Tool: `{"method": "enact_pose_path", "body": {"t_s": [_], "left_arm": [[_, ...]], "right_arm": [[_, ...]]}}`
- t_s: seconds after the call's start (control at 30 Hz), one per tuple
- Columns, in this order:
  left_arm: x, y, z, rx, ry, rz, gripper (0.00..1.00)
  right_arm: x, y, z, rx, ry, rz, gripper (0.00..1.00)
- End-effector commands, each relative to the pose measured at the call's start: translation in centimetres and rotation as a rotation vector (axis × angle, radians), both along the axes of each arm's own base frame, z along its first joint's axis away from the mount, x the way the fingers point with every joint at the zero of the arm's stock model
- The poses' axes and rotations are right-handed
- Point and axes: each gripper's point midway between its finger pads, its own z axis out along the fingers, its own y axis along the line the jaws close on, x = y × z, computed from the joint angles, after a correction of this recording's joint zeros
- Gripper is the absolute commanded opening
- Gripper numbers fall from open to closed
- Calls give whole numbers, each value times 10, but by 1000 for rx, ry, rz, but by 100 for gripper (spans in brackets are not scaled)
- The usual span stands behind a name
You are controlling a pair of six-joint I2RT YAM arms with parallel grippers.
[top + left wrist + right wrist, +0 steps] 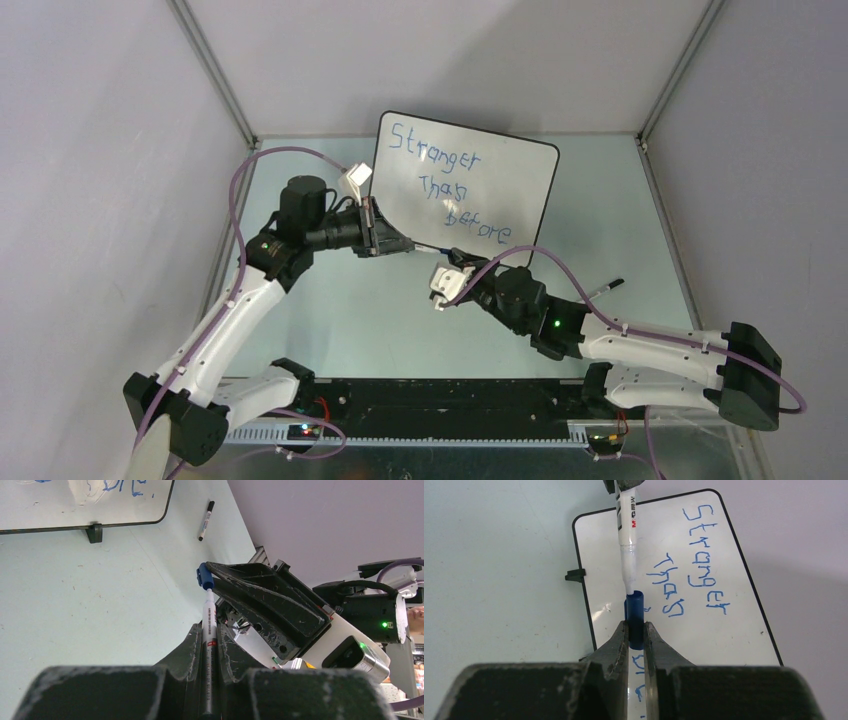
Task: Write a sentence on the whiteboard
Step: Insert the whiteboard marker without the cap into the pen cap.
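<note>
The whiteboard (525,175) stands at the back centre on small black feet. It bears the sentence (450,190) in blue: "Stranger", "Than", "Before", the first two also readable in the right wrist view (696,570). My left gripper (398,246) is shut on a white marker (208,615), held above the table in front of the board. My right gripper (634,626) is shut on the blue cap (634,612). The marker's front end (628,570) sits in the cap's mouth. In the left wrist view the cap (204,576) is held between the right gripper's fingers (240,582).
A second marker with a black cap (603,289) lies on the pale green table behind the right arm; it also shows in the left wrist view (206,520). Grey enclosure walls stand on three sides. A board foot (94,532) rests on the table.
</note>
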Motion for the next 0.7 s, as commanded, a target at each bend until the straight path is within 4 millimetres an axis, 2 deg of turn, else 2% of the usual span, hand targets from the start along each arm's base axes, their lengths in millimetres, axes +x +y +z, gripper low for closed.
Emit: {"method": "enact_pose_path", "body": {"t_s": [0.0,0.67], "left_arm": [[-2,1,23,-23,-77,-19,0],[2,1,18,-14,-69,-13,0]], "right_arm": [[2,5,34,88,-48,-6,0],[-9,9,39,77,-67,29,0]]}}
